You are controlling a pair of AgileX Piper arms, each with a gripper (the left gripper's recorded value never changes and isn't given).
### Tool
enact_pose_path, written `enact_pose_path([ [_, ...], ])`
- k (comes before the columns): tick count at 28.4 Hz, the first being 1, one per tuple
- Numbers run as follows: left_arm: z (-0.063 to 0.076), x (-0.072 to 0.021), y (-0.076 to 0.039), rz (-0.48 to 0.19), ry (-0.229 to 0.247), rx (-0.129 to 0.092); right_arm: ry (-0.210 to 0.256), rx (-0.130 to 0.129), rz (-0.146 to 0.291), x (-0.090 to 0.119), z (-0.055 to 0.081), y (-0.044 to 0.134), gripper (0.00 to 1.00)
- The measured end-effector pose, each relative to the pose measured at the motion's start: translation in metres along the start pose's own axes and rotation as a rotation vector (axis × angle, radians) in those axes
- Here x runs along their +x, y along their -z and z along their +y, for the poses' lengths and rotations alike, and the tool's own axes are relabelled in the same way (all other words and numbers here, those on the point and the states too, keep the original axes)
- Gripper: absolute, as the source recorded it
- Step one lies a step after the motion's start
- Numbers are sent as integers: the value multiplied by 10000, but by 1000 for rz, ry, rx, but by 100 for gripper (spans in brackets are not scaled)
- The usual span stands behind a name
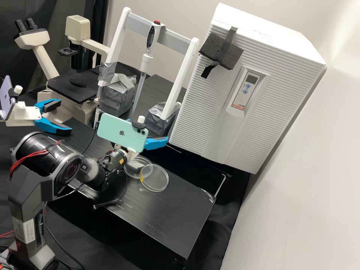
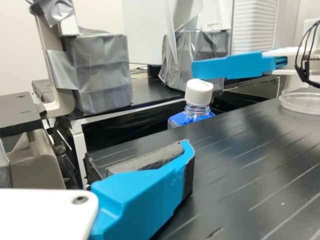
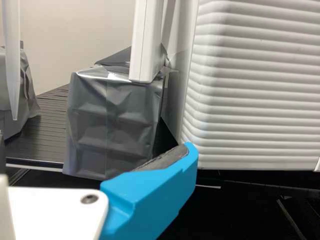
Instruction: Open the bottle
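Two grippers show in the high view, the left gripper [image 1: 64,117] wide open and empty beside the microscope [image 1: 71,86], the right gripper [image 1: 157,141] near the machine [image 1: 225,112], whether open I cannot tell; the left wrist view has the bottle [image 2: 192,114], cap [image 2: 199,92] on, standing past the bench [image 2: 260,150] edge near the right gripper; the right wrist view faces a taped block [image 3: 115,130].

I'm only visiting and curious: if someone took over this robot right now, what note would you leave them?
Left claw: open, holding nothing, beside the microscope.
Right claw: open, close to the bottle, not gripping it.
Bottle: upright behind the black platform, white cap on.
Done: nothing that shows.
Left: hold the bottle, then twist the cap off.
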Motion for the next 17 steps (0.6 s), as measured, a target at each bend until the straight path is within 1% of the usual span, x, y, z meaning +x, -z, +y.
enact_pose_path([
  [3,-24,8,9,2,2,-5,0,0,0,0,0,0,100],
  [4,-18,9,7,0,-6,-6,0,0,0,0,0,0,100],
  [14,-18,9,5,0,-6,-6,0,0,0,0,0,0,100],
  [17,-19,10,0,-1,-6,-6,-2,-2,7,-54,17,22,100],
])
